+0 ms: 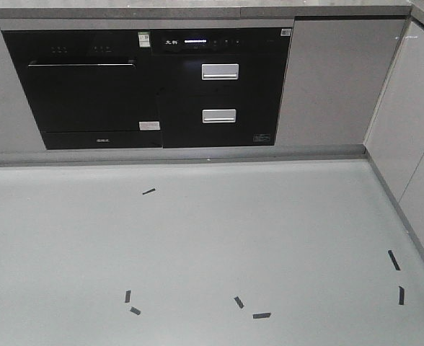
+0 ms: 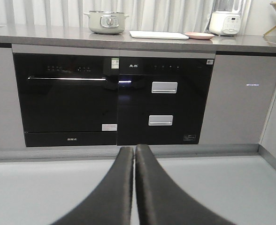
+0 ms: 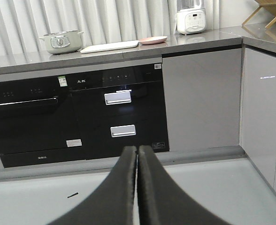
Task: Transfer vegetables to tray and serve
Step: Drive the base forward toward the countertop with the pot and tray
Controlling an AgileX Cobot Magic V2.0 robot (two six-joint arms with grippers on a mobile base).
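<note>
The cream-white tray (image 2: 158, 34) lies flat on the grey countertop, seen edge-on, also the tray (image 3: 109, 46) in the right wrist view. Right of it sits a round pink plate (image 2: 199, 35), the same plate (image 3: 152, 40) from the other wrist. The vegetables do not show from this low angle. My left gripper (image 2: 134, 149) is shut with nothing between its fingers, high over the pale floor and far from the counter. My right gripper (image 3: 138, 149) is likewise shut and empty. Neither gripper appears in the front view.
A green-grey pot (image 2: 106, 21) and a white blender base (image 2: 225, 22) stand on the counter. Below are a black dishwasher (image 1: 89, 90) and a drawer unit with silver handles (image 1: 220, 71). Grey cabinets (image 1: 417, 122) close the right side. Black tape marks (image 1: 261, 315) dot the floor.
</note>
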